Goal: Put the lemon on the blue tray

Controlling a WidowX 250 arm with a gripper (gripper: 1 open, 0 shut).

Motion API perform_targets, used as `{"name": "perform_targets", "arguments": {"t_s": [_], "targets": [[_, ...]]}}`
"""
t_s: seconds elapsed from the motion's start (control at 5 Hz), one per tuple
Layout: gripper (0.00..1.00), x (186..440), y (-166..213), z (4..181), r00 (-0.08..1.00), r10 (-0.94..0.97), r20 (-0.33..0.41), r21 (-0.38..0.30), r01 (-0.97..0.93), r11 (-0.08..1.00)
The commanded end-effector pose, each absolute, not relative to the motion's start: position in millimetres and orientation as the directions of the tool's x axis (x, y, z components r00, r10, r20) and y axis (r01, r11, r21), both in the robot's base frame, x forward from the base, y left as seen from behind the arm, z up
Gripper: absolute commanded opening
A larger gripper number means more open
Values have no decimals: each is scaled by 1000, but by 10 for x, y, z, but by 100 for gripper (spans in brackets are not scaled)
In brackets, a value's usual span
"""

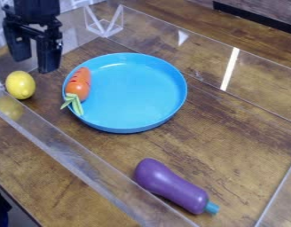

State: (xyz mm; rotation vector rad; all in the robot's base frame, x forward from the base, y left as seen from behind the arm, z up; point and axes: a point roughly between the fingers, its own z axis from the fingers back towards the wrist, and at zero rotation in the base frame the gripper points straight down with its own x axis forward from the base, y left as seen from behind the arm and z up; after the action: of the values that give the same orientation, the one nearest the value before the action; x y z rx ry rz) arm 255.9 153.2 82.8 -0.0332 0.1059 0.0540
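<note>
One dark robot gripper [35, 55], spread wide and holding nothing, hangs just above one yellow toy lemon [20, 84], perhaps slightly behind it. The lemon lies on the wooden table [106, 173], left of one round blue tray [134, 93]. One orange toy carrot [77, 86] rests on the tray; one purple toy eggplant [170, 184] lies apart.

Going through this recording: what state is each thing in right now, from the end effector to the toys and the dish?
black two-fingered end effector: open, just behind the lemon, not holding it
small bright yellow egg-shaped lemon: off the tray
round bright blue tray: upright
orange carrot with green leaves: on the tray's edge
smooth purple eggplant: lying on its side
</note>
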Motion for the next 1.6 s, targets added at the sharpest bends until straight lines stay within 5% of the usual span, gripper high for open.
{"name": "perform_targets", "arguments": {"t_s": [0.0,0.6,1.0,1.4], "targets": [[100,2594,1805,870,999,19,-46,10,-19,1000],[100,2757,1926,368,998,40,-49,49,-38,998],[100,2782,1928,546,1000,18,-19,35,-17,999],[100,2601,1966,444,998,58,-22,29,-57,998]]}}
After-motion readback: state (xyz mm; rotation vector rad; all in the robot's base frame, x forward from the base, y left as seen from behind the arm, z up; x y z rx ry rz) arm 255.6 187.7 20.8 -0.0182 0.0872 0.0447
